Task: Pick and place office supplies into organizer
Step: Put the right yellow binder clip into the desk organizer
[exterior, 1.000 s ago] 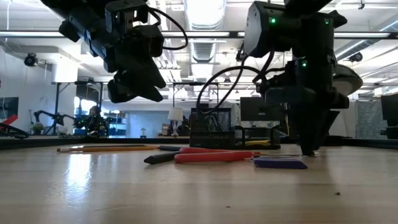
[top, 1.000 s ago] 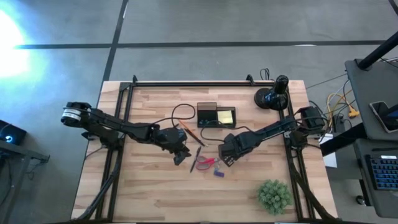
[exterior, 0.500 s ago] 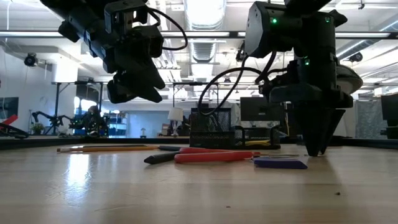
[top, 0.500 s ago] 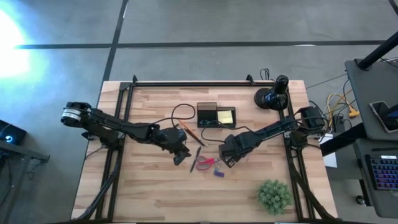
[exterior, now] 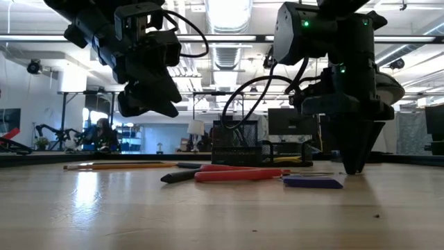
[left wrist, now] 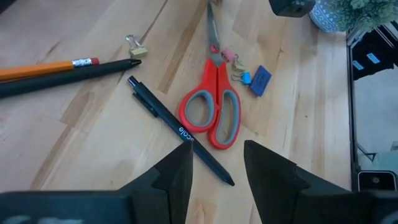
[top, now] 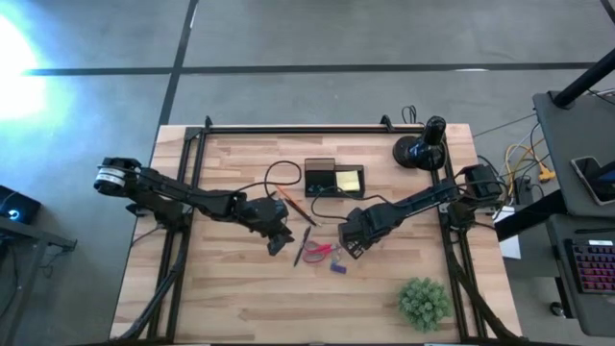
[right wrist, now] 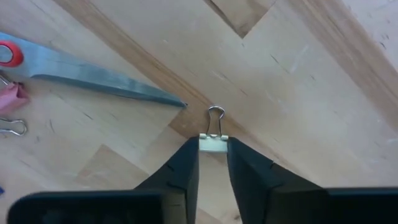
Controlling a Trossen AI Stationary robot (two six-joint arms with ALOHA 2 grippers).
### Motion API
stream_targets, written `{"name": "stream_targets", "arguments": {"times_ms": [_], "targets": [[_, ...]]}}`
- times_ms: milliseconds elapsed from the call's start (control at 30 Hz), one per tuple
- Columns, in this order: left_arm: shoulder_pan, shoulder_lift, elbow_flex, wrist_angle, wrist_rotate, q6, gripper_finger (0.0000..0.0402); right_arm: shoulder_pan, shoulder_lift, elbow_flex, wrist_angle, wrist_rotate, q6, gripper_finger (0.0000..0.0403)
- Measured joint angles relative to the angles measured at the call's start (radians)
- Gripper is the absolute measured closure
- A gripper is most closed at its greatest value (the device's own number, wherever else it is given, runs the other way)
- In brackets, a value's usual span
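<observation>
Two arms are over the table, both mine. Up at centre top sits the organizer; the scissors lie mid-frame. My right gripper is clenched on a small binder clip at the board. I should keep the pinch square and lift straight. My left gripper hangs parted, empty.

A robotics lab: ceiling ducts, monitors, concrete floor
</observation>
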Motion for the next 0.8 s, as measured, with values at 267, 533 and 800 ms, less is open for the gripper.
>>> {"name": "stream_targets", "arguments": {"times_ms": [267, 533, 800], "targets": [[0.0, 0.0, 0.0, -0.001, 0.0, 0.004, 0.0272, 0.0, -0.017, 0.113, -0.01, 0.117, 0.061, 0.0346], [0.002, -0.006, 0.002, -0.19, -0.091, 0.108, 0.0272, -0.048, -0.008, 0.296, 0.042, 0.366, 0.198, 0.0344], [0.102, -0.137, -0.003, -0.258, -0.052, 0.269, 0.0272, -0.257, 0.109, 0.335, 0.066, 0.261, 0.183, 0.0344]]}}
